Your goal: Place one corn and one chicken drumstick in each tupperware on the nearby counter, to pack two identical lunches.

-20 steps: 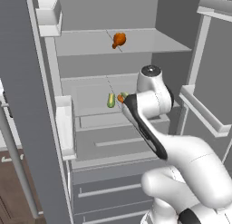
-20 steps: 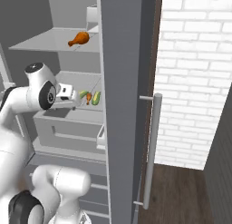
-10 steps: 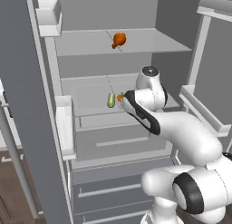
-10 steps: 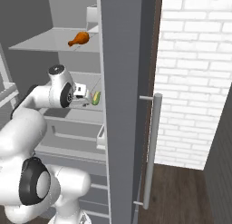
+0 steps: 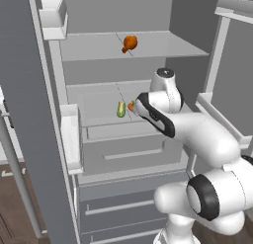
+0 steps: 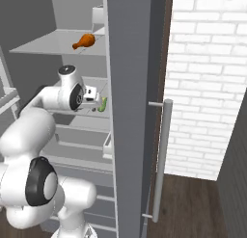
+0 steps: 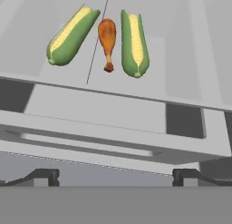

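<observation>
Gripper (image 7: 115,175) gapes wide, empty, facing two corn ears (image 7: 72,35) (image 7: 134,41) flanking a drumstick (image 7: 108,37). Corn looks light, stiff; grab mid-ear, across its width.

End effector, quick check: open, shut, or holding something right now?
End effector: open, holding nothing; its fingertips stand wide apart, short of the two corn ears and the chicken drumstick on the fridge shelf.

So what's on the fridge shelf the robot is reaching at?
The middle shelf holds two corn ears with one chicken drumstick lying between them. The arm hides part of that shelf in the left base view.
</observation>
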Controlling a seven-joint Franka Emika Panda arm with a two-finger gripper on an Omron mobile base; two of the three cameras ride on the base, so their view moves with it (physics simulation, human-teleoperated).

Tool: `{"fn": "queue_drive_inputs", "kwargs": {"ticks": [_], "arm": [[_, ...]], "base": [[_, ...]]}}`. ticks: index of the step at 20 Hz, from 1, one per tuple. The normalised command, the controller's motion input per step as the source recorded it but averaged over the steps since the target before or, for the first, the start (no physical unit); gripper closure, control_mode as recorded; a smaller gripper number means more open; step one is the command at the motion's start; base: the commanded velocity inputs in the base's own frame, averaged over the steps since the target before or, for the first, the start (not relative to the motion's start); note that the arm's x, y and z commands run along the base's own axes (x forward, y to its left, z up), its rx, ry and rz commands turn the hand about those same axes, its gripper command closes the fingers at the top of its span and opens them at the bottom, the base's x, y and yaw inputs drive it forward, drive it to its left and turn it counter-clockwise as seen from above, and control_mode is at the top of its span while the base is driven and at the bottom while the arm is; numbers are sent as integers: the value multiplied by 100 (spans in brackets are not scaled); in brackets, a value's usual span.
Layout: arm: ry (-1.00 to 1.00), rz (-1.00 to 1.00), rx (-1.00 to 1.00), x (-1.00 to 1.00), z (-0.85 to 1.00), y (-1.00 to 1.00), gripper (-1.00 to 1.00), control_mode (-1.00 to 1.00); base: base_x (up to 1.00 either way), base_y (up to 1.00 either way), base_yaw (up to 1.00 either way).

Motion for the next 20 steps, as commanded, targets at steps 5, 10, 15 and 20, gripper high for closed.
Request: {"fn": "queue_drive_inputs", "kwargs": {"ticks": [5,10,15,20], "arm": [[1,0,0,26,0,-6,-100,-100],[0,0,0,39,-10,-3,-100,-100],[0,0,0,28,-35,-3,-100,-100],[0,0,0,34,-12,-5,-100,-100]], "base": [[0,0,0],[0,0,0],[0,0,0],[0,0,0]]}}
